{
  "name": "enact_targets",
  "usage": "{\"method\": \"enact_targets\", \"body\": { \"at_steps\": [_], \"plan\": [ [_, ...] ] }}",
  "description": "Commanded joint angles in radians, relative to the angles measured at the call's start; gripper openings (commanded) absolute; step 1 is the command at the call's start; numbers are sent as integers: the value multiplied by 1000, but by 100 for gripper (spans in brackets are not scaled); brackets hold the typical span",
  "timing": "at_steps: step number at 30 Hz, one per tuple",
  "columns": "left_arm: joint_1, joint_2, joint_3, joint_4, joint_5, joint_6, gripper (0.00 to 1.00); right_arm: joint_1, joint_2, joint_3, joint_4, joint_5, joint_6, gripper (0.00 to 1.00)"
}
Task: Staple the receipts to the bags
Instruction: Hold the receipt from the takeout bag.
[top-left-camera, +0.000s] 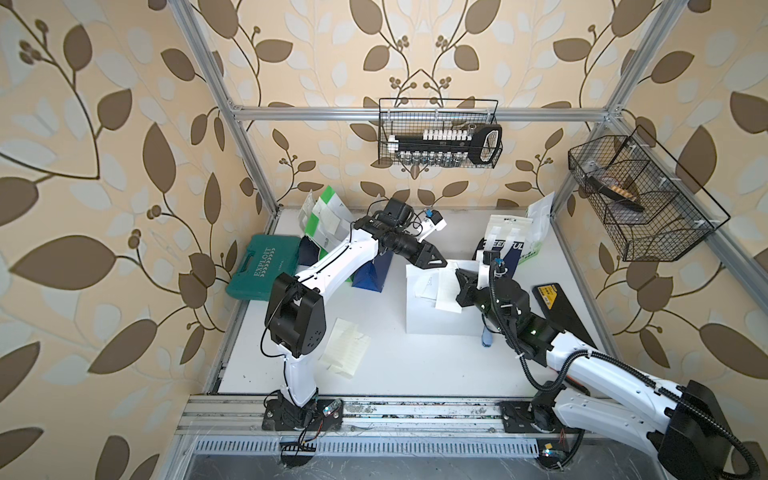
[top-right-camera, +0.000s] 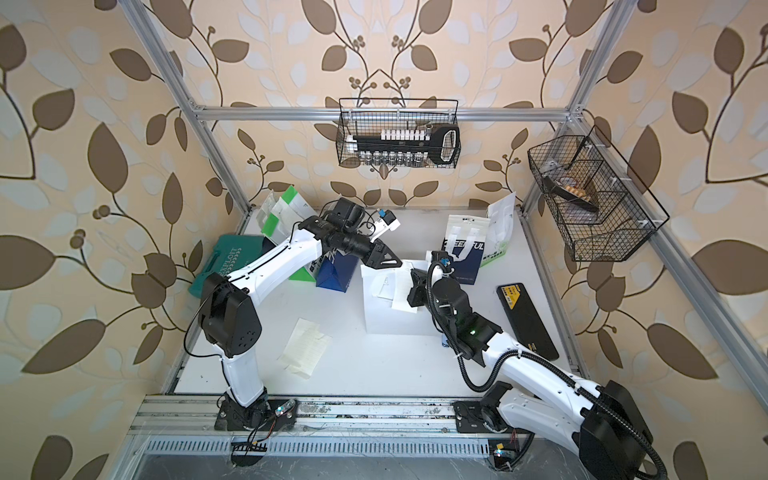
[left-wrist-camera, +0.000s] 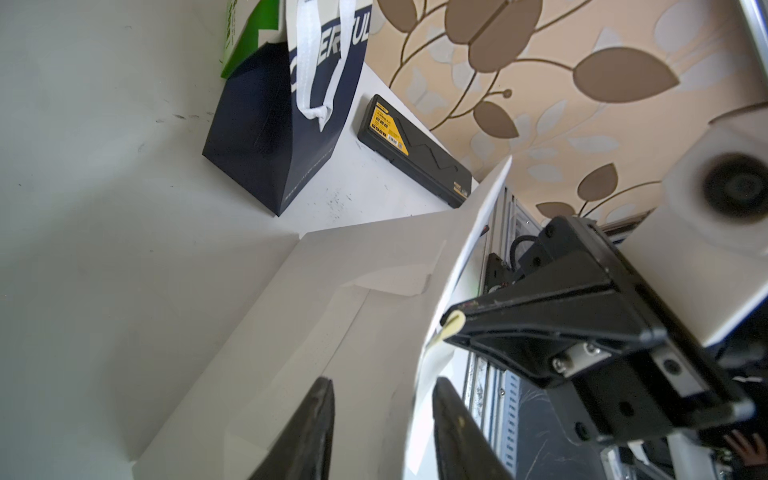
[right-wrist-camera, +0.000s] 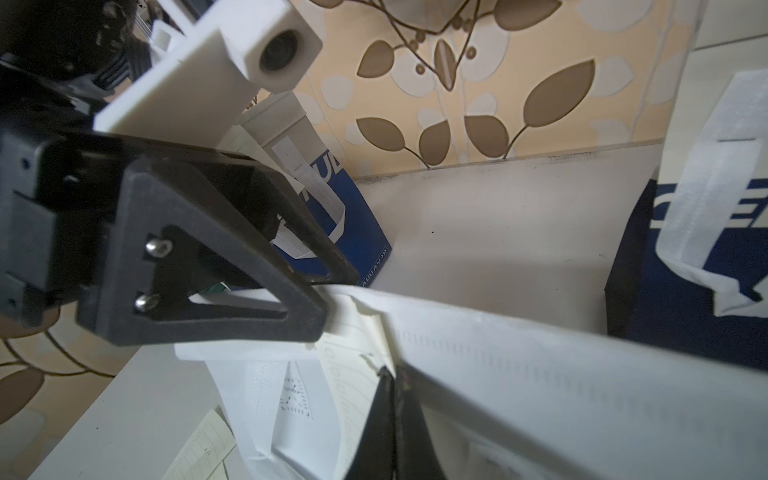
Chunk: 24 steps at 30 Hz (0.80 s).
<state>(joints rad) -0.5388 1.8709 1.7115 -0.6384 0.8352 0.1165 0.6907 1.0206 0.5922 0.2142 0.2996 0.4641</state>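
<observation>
A plain white bag (top-left-camera: 436, 320) (top-right-camera: 395, 320) sits mid-table with a cream receipt (top-left-camera: 446, 297) (right-wrist-camera: 357, 374) against its top rim. My right gripper (top-left-camera: 458, 274) (right-wrist-camera: 392, 376) is shut, pinching that receipt and the rim together. My left gripper (top-left-camera: 441, 264) (left-wrist-camera: 384, 415) is at the same rim from the far side. It is open, its fingers (left-wrist-camera: 316, 428) standing either side of the bag's (left-wrist-camera: 332, 291) wall. Several loose receipts (top-left-camera: 347, 347) (top-right-camera: 305, 347) lie near the left arm. A light-blue stapler (top-left-camera: 486, 338) peeks out beside the right arm.
Green-and-white and navy bags (top-left-camera: 328, 216) stand at the back left beside a teal case (top-left-camera: 266, 268). A navy lettered bag (top-left-camera: 505, 249) (left-wrist-camera: 282, 137) and a green-and-white one (top-left-camera: 536, 232) stand at the back right. A black case (top-left-camera: 561, 307) lies along the right edge. Wire baskets (top-left-camera: 440, 133) hang above.
</observation>
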Motion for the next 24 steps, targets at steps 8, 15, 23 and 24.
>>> {"method": "enact_targets", "body": {
  "at_steps": [8, 15, 23, 24],
  "plan": [
    [-23, -47, 10, -30, -15, 35, 20, -2, 6, -15, 22, 20, 11, 0],
    [-24, -85, -9, -15, -57, 34, 0, -3, -21, 3, -65, 107, 10, 30],
    [-33, -196, -82, -11, -129, 33, 0, -25, -45, 71, -289, 185, 78, 59],
    [-32, -206, -90, -21, -143, 34, 0, -25, -54, 80, -312, 181, 86, 61]
  ]
}}
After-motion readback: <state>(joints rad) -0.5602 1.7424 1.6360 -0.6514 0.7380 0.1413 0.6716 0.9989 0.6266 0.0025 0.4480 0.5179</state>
